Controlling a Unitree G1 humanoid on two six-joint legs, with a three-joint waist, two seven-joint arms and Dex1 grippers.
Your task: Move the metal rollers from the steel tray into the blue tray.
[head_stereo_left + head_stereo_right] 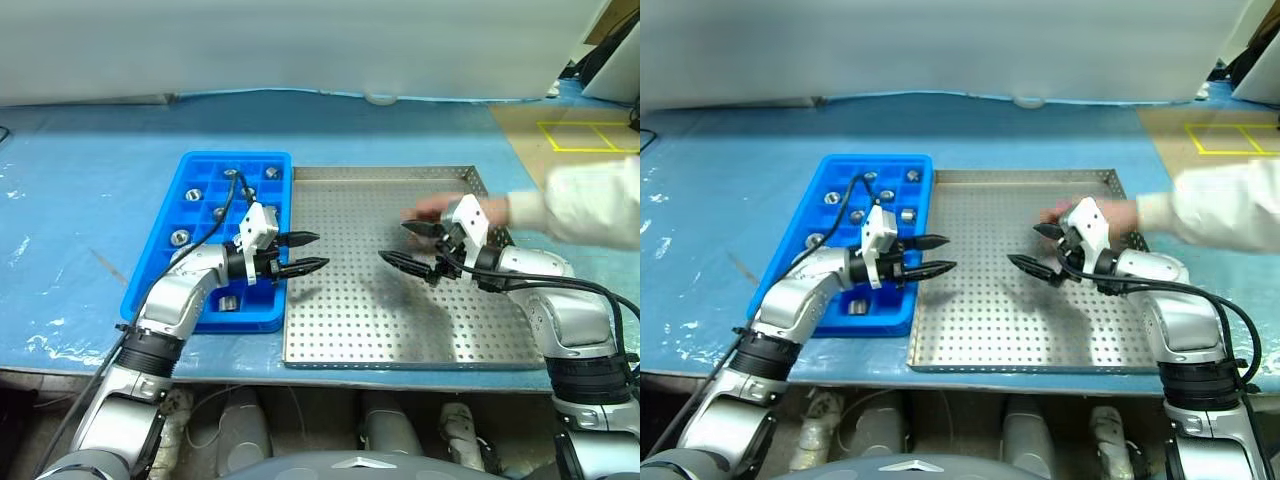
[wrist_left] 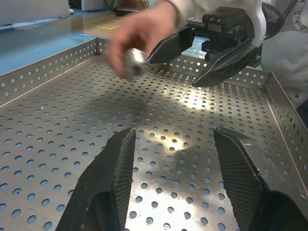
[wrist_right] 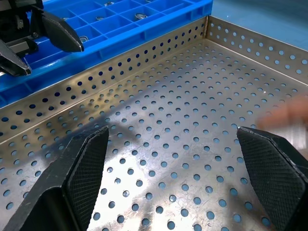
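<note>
Left eye view: small silvery metal rollers (image 1: 180,238) sit in the bright blue compartmented plastic tray (image 1: 158,262). Over the perforated steel tray (image 1: 400,320), left gripper (image 1: 308,253) and right gripper (image 1: 408,244) hang spread, empty. A person's blurred hand (image 2: 132,41) seemingly holds a roller.

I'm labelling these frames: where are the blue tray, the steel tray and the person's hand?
blue tray (image 1: 160,262): left eye view, left rim.
steel tray (image 1: 400,358): left eye view, near rim.
person's hand (image 2: 137,41): left wrist view, knuckles.

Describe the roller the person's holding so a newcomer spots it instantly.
Start at the steel tray, the big perforated square right of the blue tray. Over its far right part a person's hand reaches in. The silvery roller is pinched in its fingers, unlike the rollers sitting in blue compartments.
</note>
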